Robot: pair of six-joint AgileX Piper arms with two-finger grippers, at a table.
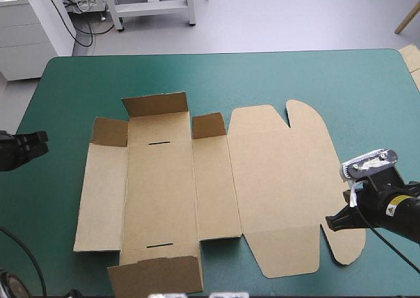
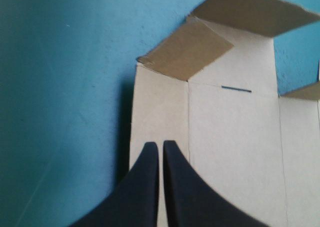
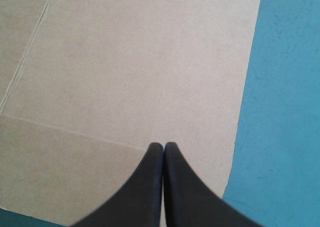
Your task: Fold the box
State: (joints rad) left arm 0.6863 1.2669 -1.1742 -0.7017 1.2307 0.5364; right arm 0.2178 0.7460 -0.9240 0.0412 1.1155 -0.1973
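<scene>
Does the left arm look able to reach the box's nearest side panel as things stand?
Probably yes: the left gripper, shut, faces that side panel with only bare teal-green cover beside it and nothing in between. Its fingers would have to open to grasp.

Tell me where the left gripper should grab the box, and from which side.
Take the box's long left wall panel by its free outer edge, coming from the table's left. That edge lies nearest the left gripper, and the crease inboard should let it hinge up.
</scene>
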